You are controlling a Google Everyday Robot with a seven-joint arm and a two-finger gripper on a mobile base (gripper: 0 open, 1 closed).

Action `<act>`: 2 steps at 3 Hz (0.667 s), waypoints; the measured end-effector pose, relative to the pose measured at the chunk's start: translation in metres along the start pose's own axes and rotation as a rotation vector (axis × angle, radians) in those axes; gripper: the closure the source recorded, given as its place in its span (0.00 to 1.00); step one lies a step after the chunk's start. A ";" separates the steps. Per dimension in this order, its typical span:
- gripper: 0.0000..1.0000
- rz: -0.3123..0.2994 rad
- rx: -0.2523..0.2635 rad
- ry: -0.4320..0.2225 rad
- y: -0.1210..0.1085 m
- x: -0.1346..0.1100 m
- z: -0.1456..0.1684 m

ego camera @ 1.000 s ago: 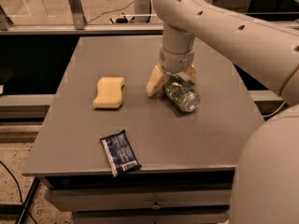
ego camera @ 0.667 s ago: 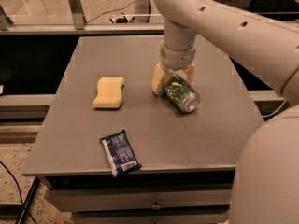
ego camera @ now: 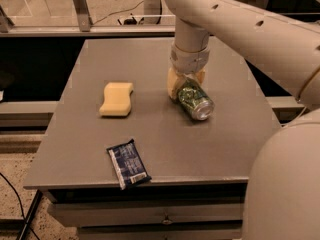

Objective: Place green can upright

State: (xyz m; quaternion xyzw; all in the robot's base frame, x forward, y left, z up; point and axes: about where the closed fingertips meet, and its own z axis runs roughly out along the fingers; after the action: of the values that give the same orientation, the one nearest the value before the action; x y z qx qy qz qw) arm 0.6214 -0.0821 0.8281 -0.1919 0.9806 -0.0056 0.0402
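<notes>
green can (ego camera: 196, 102): on its side on the desk (ego camera: 145, 59), silver end facing near.
tool (ego camera: 186, 85): clenched around its far end.

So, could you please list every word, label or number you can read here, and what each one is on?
Nothing here can be read.
green can: mottled green-and-white print, no readable words.
dark blue packet: pale markings, too blurred to read.
yellow sponge: no text.
gripper, down at the can's far end: no markings visible.
</notes>
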 end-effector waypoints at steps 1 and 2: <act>1.00 -0.065 -0.049 0.008 0.001 0.003 -0.007; 1.00 -0.233 -0.133 -0.063 0.001 0.004 -0.034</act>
State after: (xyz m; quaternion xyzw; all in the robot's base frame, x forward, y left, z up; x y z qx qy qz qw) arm 0.6150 -0.0832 0.8617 -0.3069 0.9481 0.0610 0.0575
